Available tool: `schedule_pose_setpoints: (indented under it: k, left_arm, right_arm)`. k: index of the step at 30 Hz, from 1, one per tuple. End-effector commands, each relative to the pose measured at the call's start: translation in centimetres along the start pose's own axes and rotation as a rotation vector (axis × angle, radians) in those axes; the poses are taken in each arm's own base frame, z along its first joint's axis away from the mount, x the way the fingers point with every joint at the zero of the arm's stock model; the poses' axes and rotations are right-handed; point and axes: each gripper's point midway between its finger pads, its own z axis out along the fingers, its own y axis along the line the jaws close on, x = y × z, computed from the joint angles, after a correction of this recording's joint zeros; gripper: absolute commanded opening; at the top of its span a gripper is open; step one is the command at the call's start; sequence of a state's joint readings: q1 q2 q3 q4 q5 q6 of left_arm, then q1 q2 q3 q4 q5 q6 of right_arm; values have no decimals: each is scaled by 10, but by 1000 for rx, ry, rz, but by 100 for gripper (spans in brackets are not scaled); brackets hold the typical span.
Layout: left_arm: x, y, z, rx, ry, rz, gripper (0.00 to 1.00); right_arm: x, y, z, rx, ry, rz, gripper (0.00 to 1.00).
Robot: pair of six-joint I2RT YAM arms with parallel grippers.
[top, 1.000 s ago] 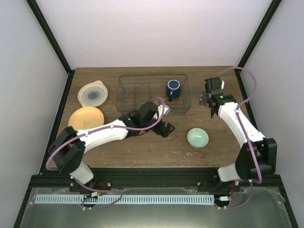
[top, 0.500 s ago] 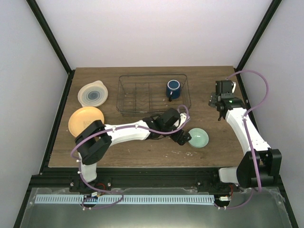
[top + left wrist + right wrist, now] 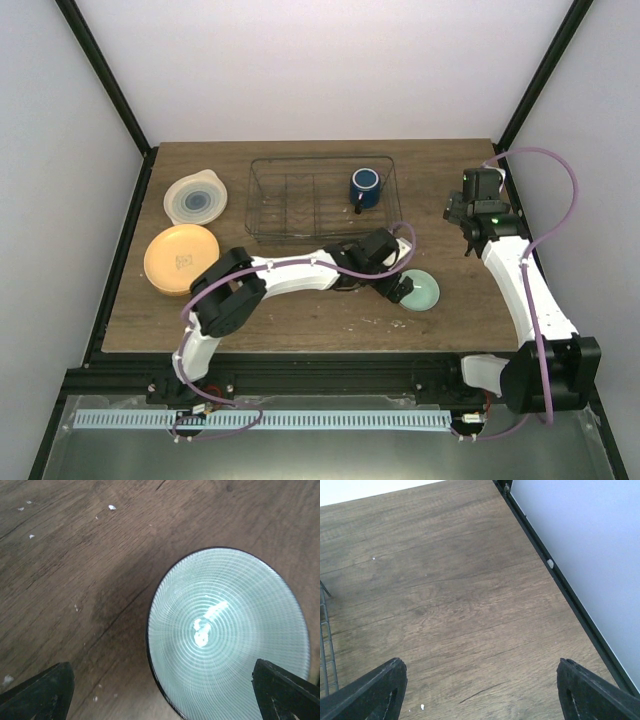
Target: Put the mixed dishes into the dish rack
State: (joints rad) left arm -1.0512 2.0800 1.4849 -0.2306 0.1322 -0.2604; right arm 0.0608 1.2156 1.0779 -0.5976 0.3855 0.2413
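Bowl, place: the small mint-green bowl [image 3: 225, 635] sits mouth-up on the bare wooden table [image 3: 300, 320], in front of the right end of the dish rack [image 3: 262, 200] and apart from it.
Bowl, look: fine concentric ridges inside, a bright glint at the centre, a thin dark line along the rim.
Bowl, handling (judged): probably glazed ceramic, so rigid, fairly light for its size, slick under the pads and liable to chip if knocked against wire.
Bowl, hold (judged): the rim wall nearest the arm, with one finger inside and one outside. The ridges may help the inner pad a little. A squeeze across the whole outside looks likelier to slip off the curved glaze.
Left gripper [image 3: 397, 289]: jaws spread wide and empty, low over the bowl's near edge. In the wrist view the two fingertips sit at the lower corners, with the rim between them.
Right gripper [image 3: 481, 692]: jaws wide apart with nothing between them, over bare table near the right edge, well away from the dishes.
Mug: the dark blue mug [image 3: 365, 185] stands upright in the rack's right-hand part.
Plates: the orange plate [image 3: 181, 258] and the cream plate [image 3: 196, 199] lie flat on the table to the left of the rack.
Plates, handling (judged): stiff and breakable, and hard to get under while flat. An edge pinch looks necessary.
Rack: thin wire and open inside, so a bowl set down tilted could slide.
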Motion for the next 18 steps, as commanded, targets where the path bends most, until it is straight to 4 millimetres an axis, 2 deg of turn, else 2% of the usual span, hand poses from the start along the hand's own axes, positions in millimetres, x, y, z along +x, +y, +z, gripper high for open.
schedule_pose_setpoints:
  k: [1, 6, 11, 18]
  left_arm:
    - [3, 2, 16, -54, 42, 11, 93]
    - [8, 9, 23, -94, 69, 9, 80]
    - [15, 13, 31, -119, 103, 10, 46]
    - [27, 7, 44, -82, 130, 1, 15]
  right_arm:
    - [-1, -4, -3, 1, -14, -9, 83]
    - [-1, -5, -6, -2, -27, -12, 84]
    - [-1, -4, -8, -17, -35, -12, 84]
    - [-1, -5, -10, -19, -43, -14, 84]
